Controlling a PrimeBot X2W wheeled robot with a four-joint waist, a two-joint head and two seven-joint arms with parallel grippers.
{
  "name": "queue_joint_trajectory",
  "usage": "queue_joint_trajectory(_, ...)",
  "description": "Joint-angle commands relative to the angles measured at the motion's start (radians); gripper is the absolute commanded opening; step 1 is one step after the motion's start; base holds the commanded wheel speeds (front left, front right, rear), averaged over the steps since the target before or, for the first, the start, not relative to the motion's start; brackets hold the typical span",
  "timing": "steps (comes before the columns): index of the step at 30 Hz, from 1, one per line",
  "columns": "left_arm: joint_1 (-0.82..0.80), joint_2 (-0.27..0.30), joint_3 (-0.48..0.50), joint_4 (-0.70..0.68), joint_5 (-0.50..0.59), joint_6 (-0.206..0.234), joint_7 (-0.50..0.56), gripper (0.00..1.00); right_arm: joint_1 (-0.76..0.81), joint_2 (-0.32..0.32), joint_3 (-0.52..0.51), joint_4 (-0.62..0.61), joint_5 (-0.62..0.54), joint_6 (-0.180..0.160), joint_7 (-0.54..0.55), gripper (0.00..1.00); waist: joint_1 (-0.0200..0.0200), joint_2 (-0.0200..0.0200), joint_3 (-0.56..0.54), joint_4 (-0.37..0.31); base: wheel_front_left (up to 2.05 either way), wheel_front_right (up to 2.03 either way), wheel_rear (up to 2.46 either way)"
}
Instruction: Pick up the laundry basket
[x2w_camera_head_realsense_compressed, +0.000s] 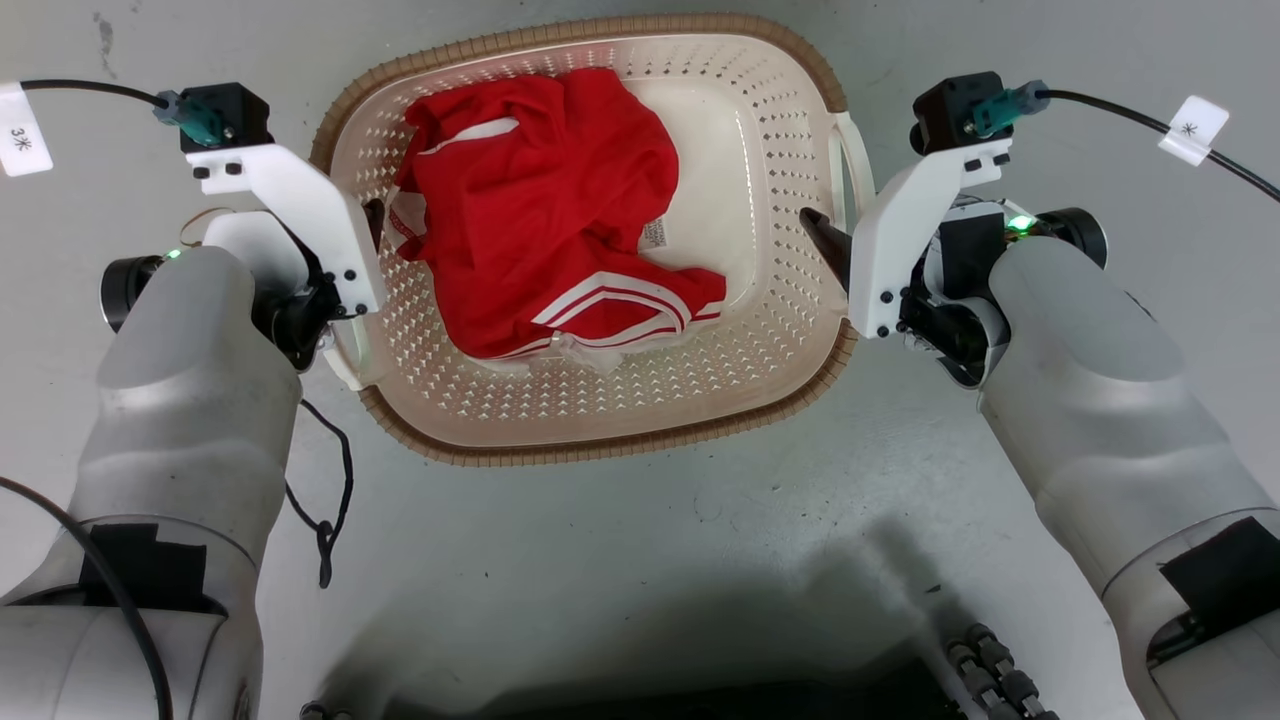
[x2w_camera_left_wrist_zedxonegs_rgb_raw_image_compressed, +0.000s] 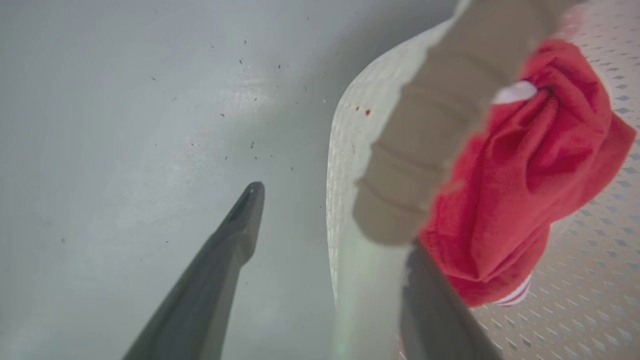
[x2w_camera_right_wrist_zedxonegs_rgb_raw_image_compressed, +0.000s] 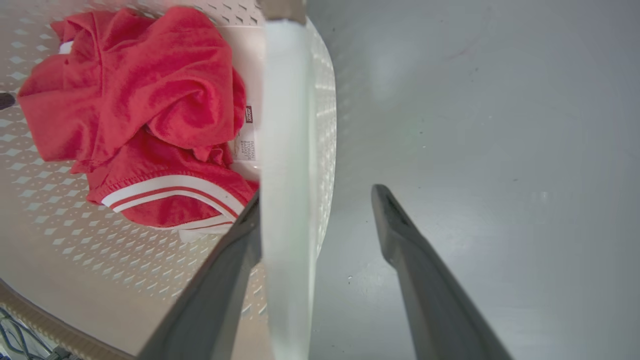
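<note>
Two side handles (x2w_camera_head_realsense_compressed: 858, 165) on the laundry basket (x2w_camera_head_realsense_compressed: 600, 405) are my targets. The basket sits on the grey floor (x2w_camera_head_realsense_compressed: 700, 560) straight ahead of me, with a red garment (x2w_camera_head_realsense_compressed: 540, 210) heaped inside. My left end effector (x2w_camera_left_wrist_zedxonegs_rgb_raw_image_compressed: 332, 217) and right end effector (x2w_camera_right_wrist_zedxonegs_rgb_raw_image_compressed: 316, 195) each straddle one side, one finger inside the wall and one outside. Both are spread and grip nothing. I judge this the pre-grasp step. Next, both must clamp together, then I lift evenly so nothing tips.

left fingers (x2w_camera_left_wrist_zedxonegs_rgb_raw_image_compressed: 435, 310): one tip hidden behind laundry basket (x2w_camera_left_wrist_zedxonegs_rgb_raw_image_compressed: 425, 150) rim | rim blurred
</note>
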Motion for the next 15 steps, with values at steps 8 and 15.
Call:
queue_joint_trajectory(8,0.012,-0.017,-0.006,0.023,-0.028,-0.005,0.028,0.00,-0.022,0.006,0.063,0.021,0.075,0.001,-0.004,0.00,-0.0001,0.0000,0.007,-0.003,0.00,0.00,0.00)
queue_joint_trajectory(15,0.010,-0.023,-0.017,0.024,-0.039,-0.012,0.042,0.00,-0.020,-0.004,0.106,0.027,0.132,0.001,0.000,0.00,-0.0001,0.0000,-0.006,0.000,0.00,0.00,0.00)
